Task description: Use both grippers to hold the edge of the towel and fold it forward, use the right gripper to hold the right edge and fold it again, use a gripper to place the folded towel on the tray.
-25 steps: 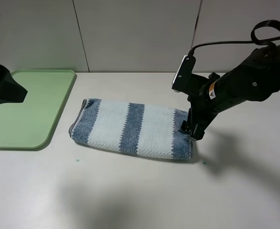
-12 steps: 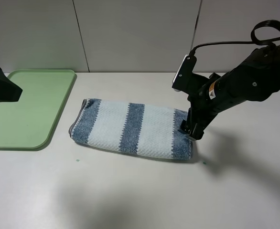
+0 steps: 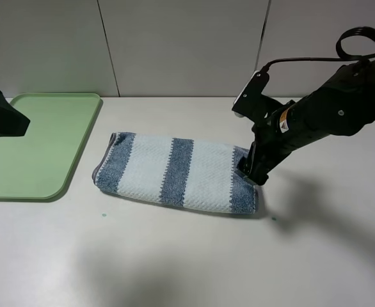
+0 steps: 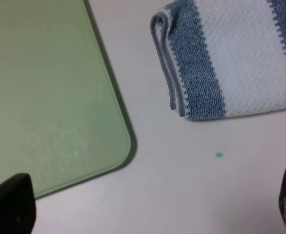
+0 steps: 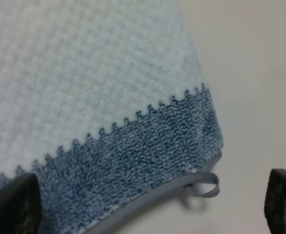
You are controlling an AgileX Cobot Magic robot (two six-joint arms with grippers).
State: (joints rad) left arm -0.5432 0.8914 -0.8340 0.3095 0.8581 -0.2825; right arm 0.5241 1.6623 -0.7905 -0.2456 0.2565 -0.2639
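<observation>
Right wrist, tool point(image 5: 148, 202) spread wide, astride towel point(image 5: 94, 97)

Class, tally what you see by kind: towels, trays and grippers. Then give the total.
towel: 1
tray: 1
grippers: 2 (left gripper, right gripper)
Total: 4

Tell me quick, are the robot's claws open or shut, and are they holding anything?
Left claw: open, holding nothing.
Right claw: open at the towel edge, gripping nothing.
</observation>
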